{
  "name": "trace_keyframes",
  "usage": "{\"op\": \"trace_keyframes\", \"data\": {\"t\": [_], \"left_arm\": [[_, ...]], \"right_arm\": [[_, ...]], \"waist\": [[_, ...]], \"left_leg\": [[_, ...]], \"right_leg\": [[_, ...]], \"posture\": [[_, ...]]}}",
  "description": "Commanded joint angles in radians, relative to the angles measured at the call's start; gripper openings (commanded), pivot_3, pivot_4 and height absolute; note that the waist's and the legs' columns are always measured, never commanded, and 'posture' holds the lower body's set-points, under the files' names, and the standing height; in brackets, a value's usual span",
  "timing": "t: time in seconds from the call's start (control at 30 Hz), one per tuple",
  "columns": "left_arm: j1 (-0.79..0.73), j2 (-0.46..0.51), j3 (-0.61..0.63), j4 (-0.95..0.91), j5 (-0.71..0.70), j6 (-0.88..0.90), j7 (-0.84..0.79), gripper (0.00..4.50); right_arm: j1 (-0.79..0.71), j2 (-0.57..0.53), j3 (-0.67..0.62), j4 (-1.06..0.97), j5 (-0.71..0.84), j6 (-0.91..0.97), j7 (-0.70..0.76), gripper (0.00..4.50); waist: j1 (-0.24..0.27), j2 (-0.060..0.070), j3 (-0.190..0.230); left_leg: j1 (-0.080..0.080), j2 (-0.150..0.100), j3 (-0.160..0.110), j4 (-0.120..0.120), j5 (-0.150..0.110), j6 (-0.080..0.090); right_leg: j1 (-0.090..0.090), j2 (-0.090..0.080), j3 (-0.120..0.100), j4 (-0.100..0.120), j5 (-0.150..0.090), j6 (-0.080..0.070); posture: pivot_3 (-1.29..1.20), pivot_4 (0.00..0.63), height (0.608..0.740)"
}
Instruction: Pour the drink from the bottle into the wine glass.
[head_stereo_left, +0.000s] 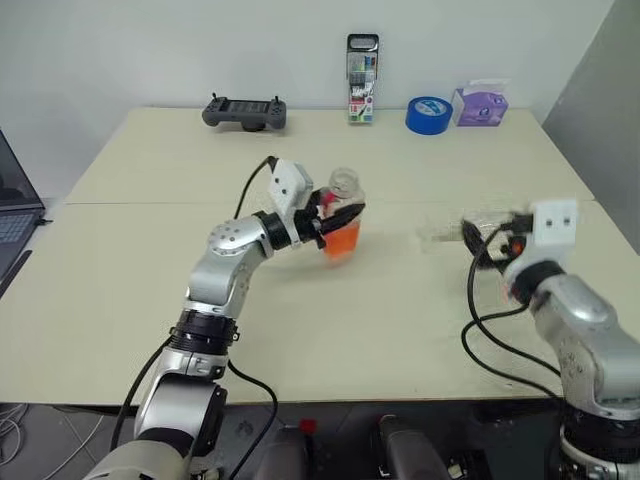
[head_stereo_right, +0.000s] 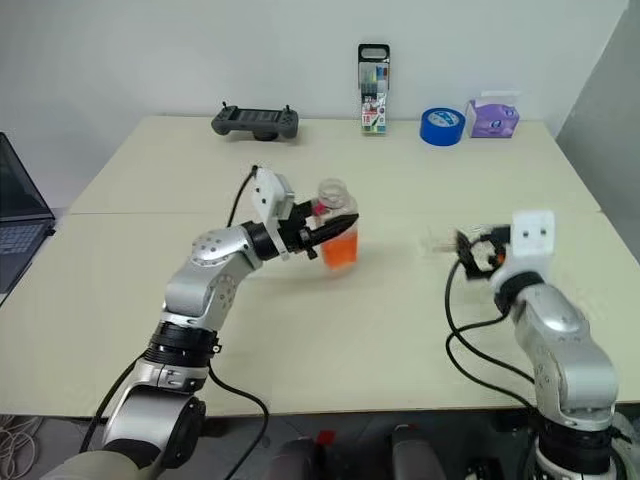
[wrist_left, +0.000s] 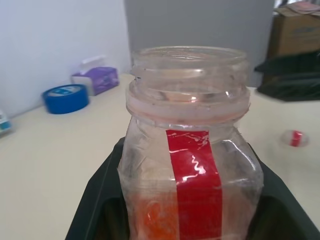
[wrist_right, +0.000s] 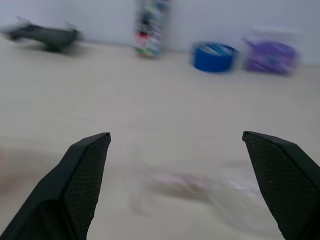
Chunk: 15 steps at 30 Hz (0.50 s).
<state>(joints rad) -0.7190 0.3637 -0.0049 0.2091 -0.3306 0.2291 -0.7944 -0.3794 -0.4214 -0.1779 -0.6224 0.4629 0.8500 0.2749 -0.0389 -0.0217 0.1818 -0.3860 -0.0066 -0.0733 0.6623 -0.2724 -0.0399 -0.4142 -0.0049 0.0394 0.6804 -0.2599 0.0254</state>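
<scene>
Holding the bottle (head_stereo_left: 343, 222) upright above the desk (head_stereo_left: 150, 300), your left gripper (head_stereo_left: 345, 215) is clamped on its squarish body, arm bent and reaching toward the desk's middle. You can see the bottle's mouth is uncapped, and the drink (head_stereo_left: 341, 240) fills only its lower part, orange-red beside the red stripe. Your right gripper (head_stereo_right: 468, 250) is raised level, pointing toward the back of the desk, its fingers (wrist_right: 82, 185) spread wide and empty. Just beyond them the wine glass (head_stereo_left: 455, 232) lies on its side on the desk, blurred, well apart from the bottle.
</scene>
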Motion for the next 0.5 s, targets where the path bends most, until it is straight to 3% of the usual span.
{"op": "trace_keyframes", "data": {"t": [0.03,0.27,0.5], "left_arm": [[-0.041,0.057,0.102,0.003,0.0,-0.009,0.071,1.87],[0.05,0.155,0.25,-0.009,0.014,0.032,0.243,1.87],[0.132,0.158,0.34,-0.016,-0.003,0.033,0.329,1.87]], "right_arm": [[-0.115,-0.013,0.079,-0.015,0.104,0.036,0.112,4.5],[-0.303,0.125,0.322,0.216,0.041,-0.087,0.206,4.5],[-0.383,0.225,0.425,0.364,-0.031,-0.179,0.254,4.5]], "waist": [[-0.001,0.0,0.0],[-0.002,0.0,0.0],[0.012,-0.002,0.0]], "left_leg": [[0.0,0.0,-0.001,0.0,0.0,0.0],[0.0,0.002,-0.003,0.0,0.0,0.0],[-0.008,0.0,-0.004,0.003,0.0,-0.001]], "right_leg": [[0.0,0.001,-0.001,0.0,0.0,0.0],[0.0,-0.001,-0.001,0.001,0.0,0.0],[-0.006,-0.01,-0.002,0.0,0.0,0.0]], "posture": [[0.0,0.15,0.74],[0.0,0.15,0.74],[0.0,0.15,0.74]]}}
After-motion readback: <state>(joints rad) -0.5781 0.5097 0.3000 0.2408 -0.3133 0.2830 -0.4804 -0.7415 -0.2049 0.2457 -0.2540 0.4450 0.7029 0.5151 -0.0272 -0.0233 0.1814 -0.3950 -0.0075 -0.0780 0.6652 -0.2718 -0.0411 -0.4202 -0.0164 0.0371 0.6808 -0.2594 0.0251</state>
